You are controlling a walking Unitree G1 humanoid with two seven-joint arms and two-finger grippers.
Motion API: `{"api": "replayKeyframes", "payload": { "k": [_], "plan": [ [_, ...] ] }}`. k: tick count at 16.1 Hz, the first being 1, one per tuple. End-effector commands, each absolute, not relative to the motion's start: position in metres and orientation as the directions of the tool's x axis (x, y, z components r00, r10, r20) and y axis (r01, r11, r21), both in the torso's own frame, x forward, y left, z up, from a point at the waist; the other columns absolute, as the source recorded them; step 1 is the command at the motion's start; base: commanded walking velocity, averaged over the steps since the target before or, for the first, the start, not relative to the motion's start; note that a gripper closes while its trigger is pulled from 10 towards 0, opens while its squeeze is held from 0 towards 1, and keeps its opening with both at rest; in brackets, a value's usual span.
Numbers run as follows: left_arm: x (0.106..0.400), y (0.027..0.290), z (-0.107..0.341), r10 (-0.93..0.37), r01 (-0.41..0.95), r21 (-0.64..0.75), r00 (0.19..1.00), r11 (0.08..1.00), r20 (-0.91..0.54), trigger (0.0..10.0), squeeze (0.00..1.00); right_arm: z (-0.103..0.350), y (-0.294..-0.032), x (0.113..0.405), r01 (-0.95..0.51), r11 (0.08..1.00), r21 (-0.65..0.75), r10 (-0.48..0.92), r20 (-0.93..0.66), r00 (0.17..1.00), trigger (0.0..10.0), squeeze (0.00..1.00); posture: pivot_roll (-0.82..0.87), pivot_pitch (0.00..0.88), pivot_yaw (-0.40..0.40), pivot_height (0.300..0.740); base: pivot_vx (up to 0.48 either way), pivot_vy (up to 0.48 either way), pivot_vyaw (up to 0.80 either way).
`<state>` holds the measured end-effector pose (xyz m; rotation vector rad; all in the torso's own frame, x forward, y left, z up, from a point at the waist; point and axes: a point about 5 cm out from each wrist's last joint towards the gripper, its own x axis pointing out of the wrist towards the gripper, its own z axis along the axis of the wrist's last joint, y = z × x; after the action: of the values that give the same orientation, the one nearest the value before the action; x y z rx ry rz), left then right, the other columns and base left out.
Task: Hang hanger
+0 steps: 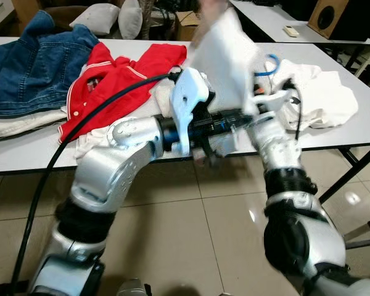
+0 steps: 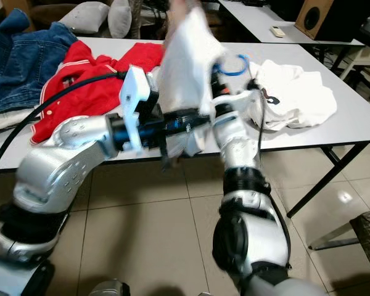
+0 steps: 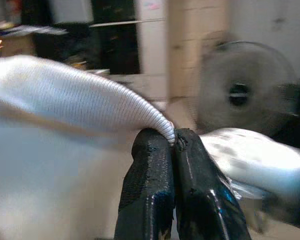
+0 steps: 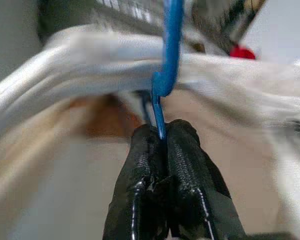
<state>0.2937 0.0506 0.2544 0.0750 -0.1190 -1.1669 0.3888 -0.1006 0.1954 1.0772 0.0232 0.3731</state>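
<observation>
A white garment (image 1: 225,55) is lifted above the table's front edge, blurred by motion. My left gripper (image 3: 174,137) is shut on its ribbed edge (image 3: 90,95); in the eye views that arm reaches across in front of the table. A blue hanger (image 4: 170,45) sits inside the garment, and its hook (image 2: 234,63) pokes out beside the cloth. My right gripper (image 4: 162,131) is shut on the hanger's thin blue stem, just under the white fabric (image 4: 90,55). The rest of the hanger is hidden in the cloth.
On the white table (image 1: 357,132) lie a denim jacket (image 1: 37,58), a red polo shirt (image 1: 111,80) and another white garment (image 1: 320,92). A second table with a remote (image 1: 291,31) stands behind, and a speaker (image 1: 333,15). Tiled floor lies below.
</observation>
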Motion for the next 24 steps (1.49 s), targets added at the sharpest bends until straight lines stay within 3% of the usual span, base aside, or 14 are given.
{"api": "replayKeyframes", "payload": {
  "k": [1,4,6,9,10,13,15,16,17,18,19,20,24],
  "plan": [
    [0.298,0.048,0.264,-0.902,0.896,0.114,0.422,0.43,0.087,0.4,0.0,0.195,-0.095,0.384,-0.304,0.481,0.822,0.372,0.123,0.92,10.0,0.0,0.06,0.0,-0.072,0.74,0.0,0.0,0.0],
    [0.312,0.056,0.27,-0.849,0.839,0.125,0.52,0.529,0.098,0.8,0.0,0.192,-0.092,0.374,-0.345,0.536,0.771,0.451,0.083,0.888,10.0,0.0,0.06,0.0,-0.067,0.74,0.0,0.0,0.0],
    [0.329,0.077,0.279,-0.771,0.755,0.165,0.631,0.635,0.082,0.3,0.0,0.193,-0.102,0.359,-0.411,0.639,0.65,0.515,0.035,0.856,10.0,0.0,0.05,0.0,-0.053,0.74,0.0,0.0,0.0],
    [0.334,0.084,0.279,-0.748,0.721,0.225,0.662,0.655,0.056,1.6,0.0,0.204,-0.109,0.349,-0.425,0.631,0.649,0.526,0.046,0.85,10.0,0.0,0.04,0.0,-0.046,0.74,0.0,0.0,0.0],
    [0.338,0.088,0.274,-0.721,0.687,0.29,0.693,0.666,0.014,1.6,0.0,0.209,-0.111,0.347,-0.431,0.625,0.65,0.527,0.056,0.848,10.0,0.0,0.04,0.0,-0.046,0.74,0.0,0.0,0.0],
    [0.339,0.085,0.27,-0.714,0.687,0.27,0.7,0.674,0.0,1.5,0.0,0.216,-0.111,0.34,-0.466,0.593,0.657,0.556,0.085,0.827,10.0,0.0,0.04,0.0,-0.048,0.74,0.0,0.0,0.0],
    [0.327,0.07,0.267,-0.778,0.759,0.22,0.628,0.612,-0.002,3.6,0.0,0.212,-0.106,0.337,-0.465,0.586,0.664,0.574,0.065,0.816,10.0,0.0,0.04,0.0,-0.05,0.74,0.0,0.0,0.0],
    [0.322,0.069,0.265,-0.799,0.785,0.201,0.601,0.586,-0.016,5.9,0.0,0.205,-0.107,0.337,-0.429,0.602,0.673,0.559,0.027,0.828,10.0,0.0,0.04,0.0,-0.05,0.74,0.0,0.0,0.0],
    [0.32,0.07,0.264,-0.804,0.793,0.2,0.593,0.576,-0.034,9.4,0.0,0.204,-0.108,0.338,-0.417,0.607,0.677,0.552,0.018,0.833,10.0,0.0,0.04,0.0,-0.05,0.74,0.0,0.0,0.0],
    [0.317,0.07,0.261,-0.825,0.817,0.187,0.563,0.546,-0.05,10.0,0.0,0.202,-0.11,0.338,-0.402,0.614,0.679,0.542,0.007,0.84,10.0,0.0,0.04,0.0,-0.051,0.74,0.0,0.0,0.0],
    [0.314,0.072,0.258,-0.829,0.825,0.17,0.556,0.54,-0.067,10.0,0.96,0.201,-0.111,0.338,-0.397,0.618,0.679,0.539,0.003,0.843,10.0,0.0,0.04,0.0,-0.053,0.74,0.0,0.0,0.0],
    [0.312,0.079,0.253,-0.817,0.82,0.165,0.567,0.548,-0.106,10.0,1.0,0.2,-0.113,0.337,-0.393,0.614,0.684,0.536,0.003,0.844,10.0,0.0,0.05,0.0,-0.065,0.74,0.0,0.0,0.0],
    [0.315,0.097,0.246,-0.761,0.777,0.154,0.629,0.611,-0.156,10.0,1.0,0.197,-0.113,0.336,-0.385,0.609,0.693,0.54,-0.006,0.842,10.0,0.0,0.07,0.0,-0.066,0.74,0.0,0.0,0.0]
  ]
}}
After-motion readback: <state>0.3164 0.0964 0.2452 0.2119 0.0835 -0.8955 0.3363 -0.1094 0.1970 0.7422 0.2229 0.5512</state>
